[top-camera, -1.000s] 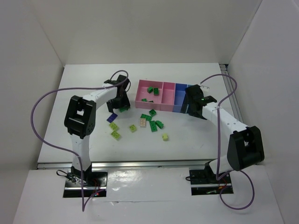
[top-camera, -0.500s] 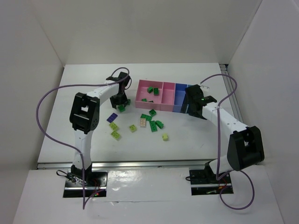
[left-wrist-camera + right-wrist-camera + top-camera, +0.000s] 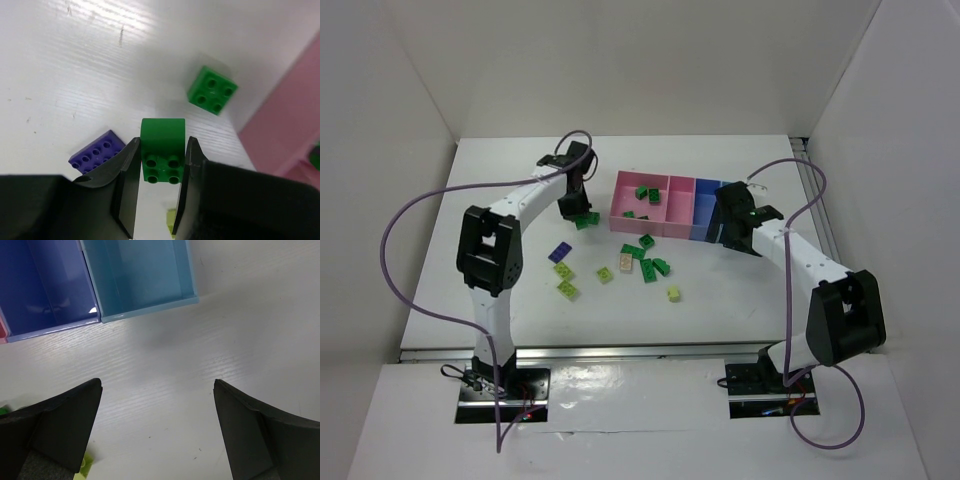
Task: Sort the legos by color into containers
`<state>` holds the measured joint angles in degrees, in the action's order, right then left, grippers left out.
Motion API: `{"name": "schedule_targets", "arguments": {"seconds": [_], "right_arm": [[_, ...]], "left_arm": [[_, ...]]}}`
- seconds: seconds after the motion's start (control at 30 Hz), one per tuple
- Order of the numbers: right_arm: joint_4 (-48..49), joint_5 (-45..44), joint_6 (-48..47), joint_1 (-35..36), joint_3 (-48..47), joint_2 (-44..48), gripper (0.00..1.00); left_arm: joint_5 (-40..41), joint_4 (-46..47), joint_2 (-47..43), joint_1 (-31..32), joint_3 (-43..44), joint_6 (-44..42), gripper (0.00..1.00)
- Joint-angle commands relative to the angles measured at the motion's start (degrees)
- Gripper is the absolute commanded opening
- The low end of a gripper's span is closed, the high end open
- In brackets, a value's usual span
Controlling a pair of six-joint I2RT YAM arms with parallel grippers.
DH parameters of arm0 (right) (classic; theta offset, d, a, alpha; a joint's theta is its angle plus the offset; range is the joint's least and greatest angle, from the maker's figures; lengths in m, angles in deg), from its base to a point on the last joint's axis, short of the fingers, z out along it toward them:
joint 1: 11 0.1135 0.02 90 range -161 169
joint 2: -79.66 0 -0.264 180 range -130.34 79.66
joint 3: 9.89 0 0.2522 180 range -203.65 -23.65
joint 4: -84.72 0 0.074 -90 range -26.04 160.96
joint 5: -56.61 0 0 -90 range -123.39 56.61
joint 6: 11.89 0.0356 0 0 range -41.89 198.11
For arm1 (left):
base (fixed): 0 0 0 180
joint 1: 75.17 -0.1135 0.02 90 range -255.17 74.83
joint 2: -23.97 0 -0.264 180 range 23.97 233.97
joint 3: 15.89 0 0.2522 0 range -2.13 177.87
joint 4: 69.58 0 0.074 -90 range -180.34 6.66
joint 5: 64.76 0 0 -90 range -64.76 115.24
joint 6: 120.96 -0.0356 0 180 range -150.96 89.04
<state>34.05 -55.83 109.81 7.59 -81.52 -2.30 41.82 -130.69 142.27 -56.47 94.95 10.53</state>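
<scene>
A green brick [image 3: 162,137] sits clamped in the left fingers [image 3: 127,185] above the worktop [image 3: 75,60], near the left wall of the big pink bin [image 3: 626,188], where four green bricks [image 3: 641,191] already lie; about a dozen more, green, yellow-green, one purple brick [image 3: 560,252], one beige brick [image 3: 626,263], lie loose in front of the bins [image 3: 670,232], so most of the sort looks undone. The right fingers [image 3: 55,420], spread wide and empty, hover over open worktop just before the blue bin [image 3: 45,285] and light blue bin [image 3: 140,275], neither showing a brick
</scene>
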Motion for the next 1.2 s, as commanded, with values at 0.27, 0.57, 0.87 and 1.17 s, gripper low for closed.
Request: {"name": "schedule_targets", "arguments": {"seconds": [0.27, 0.57, 0.87, 1.17], "right_arm": [[0.5, -2.3, 0.6, 0.7, -1.5, 3.0, 1.00], [-1.3, -3.5, 1.3, 0.7, -0.9, 5.7, 1.00], [-0.3, -2.4, 1.8, 1.2, -0.8, 3.8, 1.00], [-0.3, -1.9, 1.8, 1.7, -0.8, 2.7, 1.00]], "left_arm": [[-10.8, 4.7, 3.4, 6.9, 18.8, -3.0, 0.27], [-9.3, 2.5, 9.7, 6.9, 30.8, -6.0, 0.71], [-0.9, 9.7, -8.6, 2.7, 2.8, -8.1, 0.72], [-8.7, 13.2, -1.9, -0.6, -0.8, -11.1, 0.82]]}}
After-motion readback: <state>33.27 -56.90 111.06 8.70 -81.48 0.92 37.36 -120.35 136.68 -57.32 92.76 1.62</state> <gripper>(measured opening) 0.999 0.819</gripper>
